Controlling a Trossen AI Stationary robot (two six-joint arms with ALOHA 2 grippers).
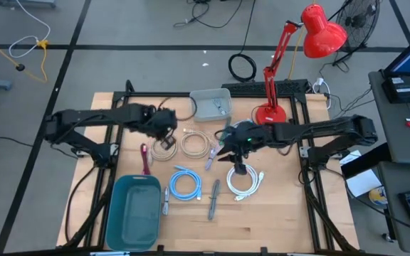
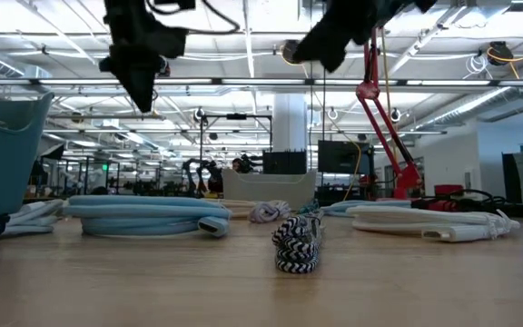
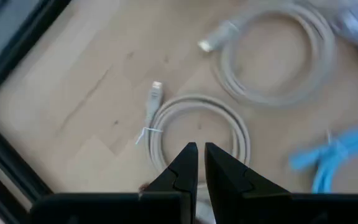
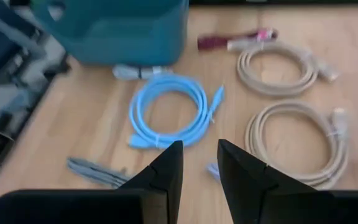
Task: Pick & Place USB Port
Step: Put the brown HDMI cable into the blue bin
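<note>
Several coiled USB cables lie flat on the wooden table: two beige coils (image 1: 165, 147) (image 1: 196, 144), a light-blue coil (image 1: 186, 183), a white coil (image 1: 244, 181), a red-and-pink cable (image 1: 146, 158) and a striped grey cable (image 1: 214, 199). My left gripper (image 3: 201, 163) hovers above the left beige coil (image 3: 197, 134), fingers together, holding nothing. My right gripper (image 4: 199, 163) hangs in the air near the table's middle, slightly open and empty; the blue coil (image 4: 169, 112) lies ahead of it. Both grippers are high off the table in the low view (image 2: 142, 86) (image 2: 325, 50).
A teal bin (image 1: 135, 210) stands at the near left of the table and a grey tray (image 1: 211, 104) at the far middle. A red desk lamp (image 1: 270, 110) rises at the far right. Bare wood lies along the near right edge (image 1: 276, 220).
</note>
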